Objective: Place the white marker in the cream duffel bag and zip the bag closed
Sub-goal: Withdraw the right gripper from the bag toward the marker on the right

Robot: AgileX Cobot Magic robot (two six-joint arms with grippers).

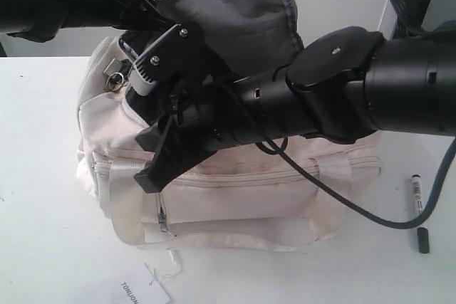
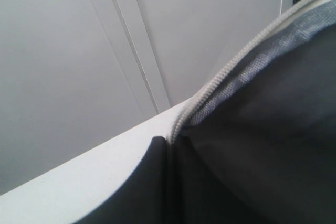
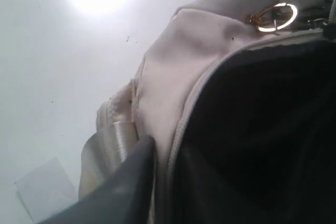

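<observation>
The cream duffel bag stands mid-table with its top flap lifted, showing grey lining. In the left wrist view my left gripper is shut on the flap's zip edge; in the exterior view its fingers are hidden behind the right arm. My right gripper reaches across from the right and is partly open around the bag's near rim, one finger outside, the other in the dark interior. The white marker lies on the table right of the bag, apart from both grippers. The gold ring zip pull hangs at the bag's left end.
A white paper tag lies on the table in front of the bag. The right arm's black cable loops down over the bag's front and crosses the marker. The white table extends left of the bag.
</observation>
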